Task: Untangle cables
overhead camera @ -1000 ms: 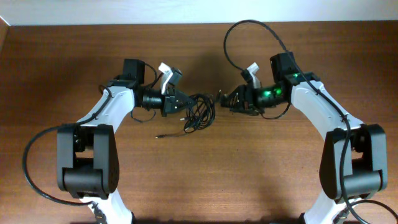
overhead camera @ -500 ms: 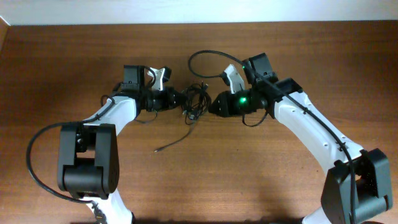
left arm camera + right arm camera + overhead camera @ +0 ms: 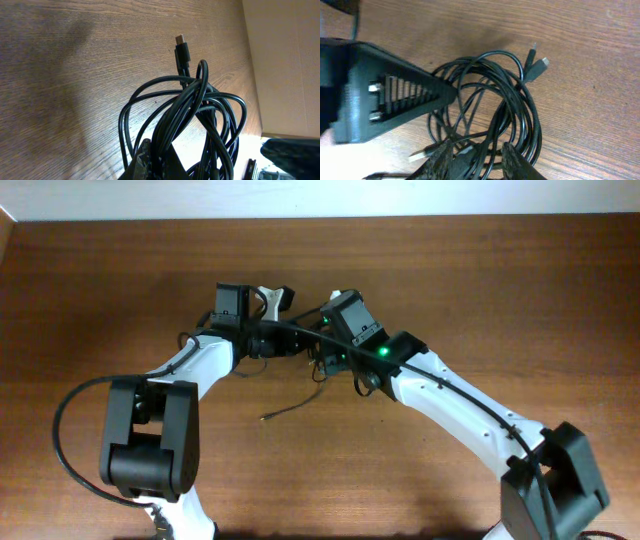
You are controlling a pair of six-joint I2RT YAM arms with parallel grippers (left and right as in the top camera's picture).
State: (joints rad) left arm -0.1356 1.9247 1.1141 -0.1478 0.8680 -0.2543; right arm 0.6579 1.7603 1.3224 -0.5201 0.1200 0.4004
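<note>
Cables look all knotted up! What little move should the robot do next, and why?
Probably close the right gripper on the strands lying between its open fingers. The left gripper is already shut on the cables, which are one looped bundle, and the right one is right at that bundle. It likely needs a second grip before any loop can be pulled loose.

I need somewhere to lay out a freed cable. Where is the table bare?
The table is bare beyond the right arm, left of the left arm, and between their bases. Crowded centre: left gripper, right gripper and cables meet.
</note>
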